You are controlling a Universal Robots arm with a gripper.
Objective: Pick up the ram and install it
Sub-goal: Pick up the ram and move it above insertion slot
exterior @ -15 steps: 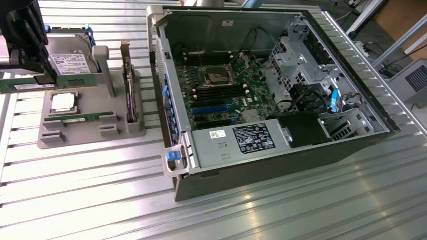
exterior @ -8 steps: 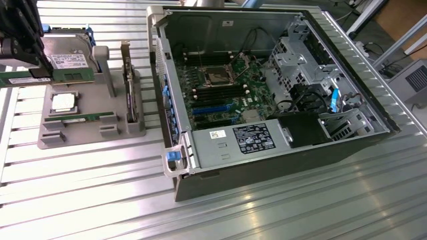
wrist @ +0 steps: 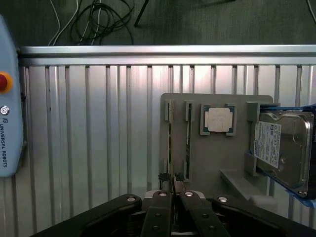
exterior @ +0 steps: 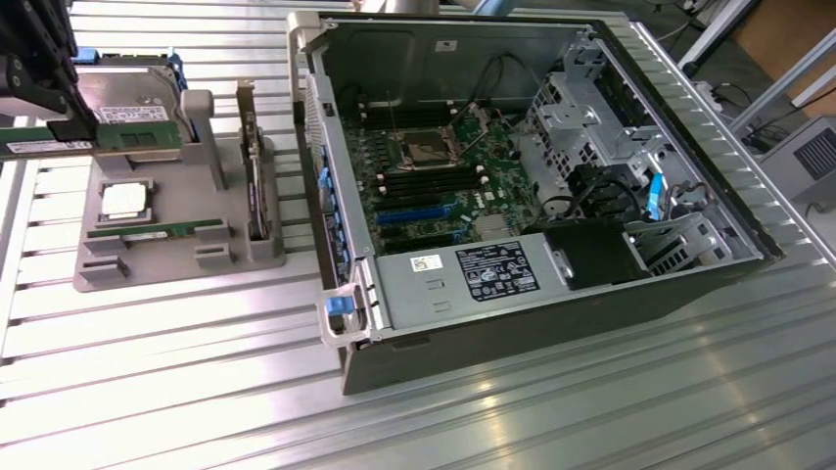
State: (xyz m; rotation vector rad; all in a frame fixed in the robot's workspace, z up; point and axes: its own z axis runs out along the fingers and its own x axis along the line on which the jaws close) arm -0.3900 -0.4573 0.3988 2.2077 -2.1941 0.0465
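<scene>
My black gripper (exterior: 69, 129) hangs at the exterior view's far left, shut on the ram (exterior: 137, 138), a long green stick held level above the grey parts holder (exterior: 157, 264). In the wrist view the two fingers (wrist: 157, 210) meet around the ram (wrist: 171, 183), which is seen edge-on as a thin dark line. The open computer case (exterior: 523, 176) lies to the exterior view's right. Its motherboard shows black memory slots (exterior: 421, 182) beside the processor socket (exterior: 425, 149).
The holder carries a square silver processor (exterior: 124, 199), a second green stick (exterior: 155, 232) lying in a slot, a hard drive (exterior: 131, 93) and a tall card (exterior: 249, 162) standing on edge. A teach pendant (wrist: 7, 98) rests on the ribbed aluminium table (exterior: 196, 392).
</scene>
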